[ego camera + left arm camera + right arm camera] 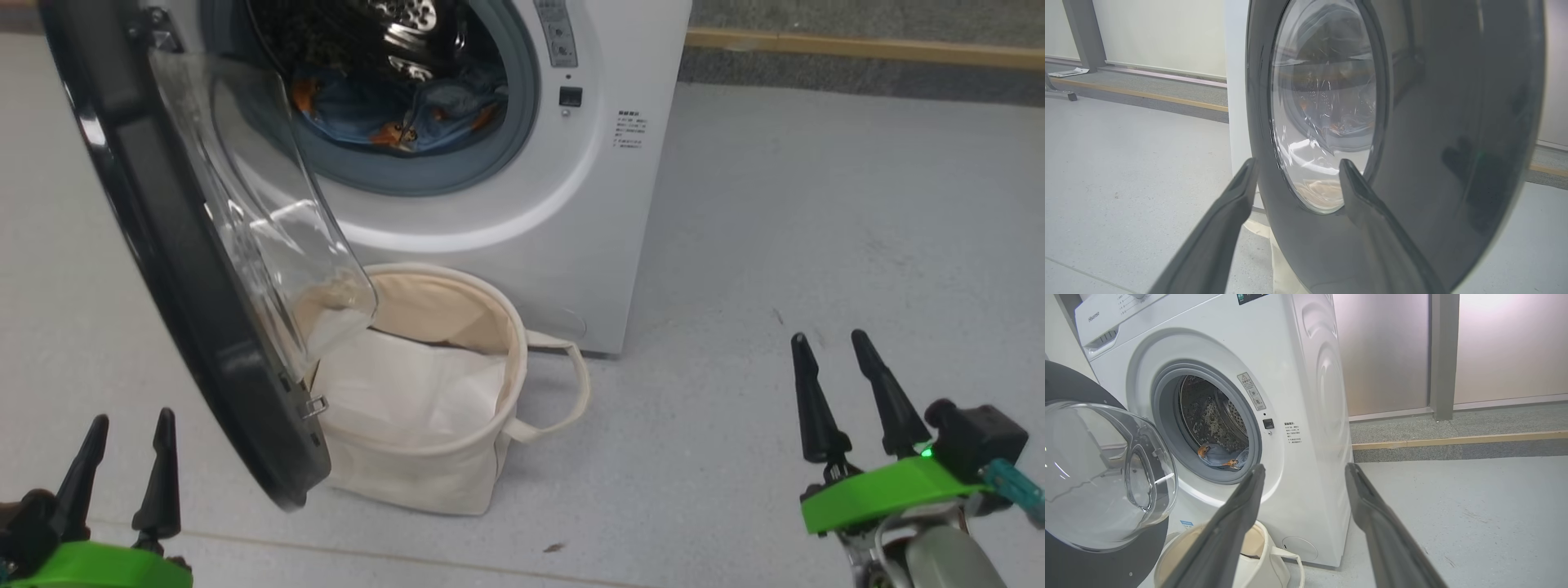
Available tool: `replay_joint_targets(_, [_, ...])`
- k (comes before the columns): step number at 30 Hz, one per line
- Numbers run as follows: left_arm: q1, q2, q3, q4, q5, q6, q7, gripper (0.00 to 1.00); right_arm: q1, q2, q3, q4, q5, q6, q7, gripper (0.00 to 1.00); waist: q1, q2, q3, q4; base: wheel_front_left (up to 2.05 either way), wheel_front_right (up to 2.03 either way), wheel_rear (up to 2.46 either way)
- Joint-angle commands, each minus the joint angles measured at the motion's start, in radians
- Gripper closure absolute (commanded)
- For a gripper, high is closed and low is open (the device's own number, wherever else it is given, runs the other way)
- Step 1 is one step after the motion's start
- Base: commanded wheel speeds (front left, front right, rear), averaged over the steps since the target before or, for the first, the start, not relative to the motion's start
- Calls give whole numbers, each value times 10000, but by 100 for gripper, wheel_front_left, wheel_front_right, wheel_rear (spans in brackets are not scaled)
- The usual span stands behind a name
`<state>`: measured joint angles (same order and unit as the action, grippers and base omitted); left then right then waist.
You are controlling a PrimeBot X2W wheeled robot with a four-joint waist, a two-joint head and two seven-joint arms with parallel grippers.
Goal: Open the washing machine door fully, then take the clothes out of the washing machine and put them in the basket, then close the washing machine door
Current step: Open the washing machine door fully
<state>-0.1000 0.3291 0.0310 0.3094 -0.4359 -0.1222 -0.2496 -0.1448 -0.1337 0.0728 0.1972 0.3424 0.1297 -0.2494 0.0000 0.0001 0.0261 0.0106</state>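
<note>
The washing machine door (171, 269), a large round door with a glossy black ring around a bulging clear glass window, stands swung open. In your head view it runs from 11 o'clock down to 7 o'clock. Your left tool (133, 418) sits low at 7 o'clock with its two dark fingers spread and nothing between them. The door's lower edge lies near it, at about its 3 o'clock. In your left wrist view the left tool (1298, 161) points at the door's outer face (1453, 122), close but apart from it.

The clothes (392, 110), medium-blue fabric with orange-brown figures, lie inside the drum mouth of the big white boxy washing machine (571, 204). They are well apart from your right tool (829, 336), at its 11 o'clock. That tool is also open and empty, at 4 o'clock over the pale grey floor (775, 245).

The round cream-beige canvas basket (424, 482) stands on the floor just before the machine. It is partly under the door, at the right tool's 9 o'clock, and a white folded sheet (408, 392) lies inside.
</note>
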Motion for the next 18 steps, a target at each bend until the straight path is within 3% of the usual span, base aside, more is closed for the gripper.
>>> replay_joint_targets(1, [-196, 432, 464, -291, -57, 83, -93, 0, -9, 20, 190, -371, -157, 10, -123, 0, 0, -1, -122, -58, 0, 0, 0])
replay_joint_targets(18, [-92, 481, 433, -266, -188, 77, -106, 0, 106, 105, -151, -251, -204, 10, -124, 0, 0, -1, -257, -190, 0, 0, 0])
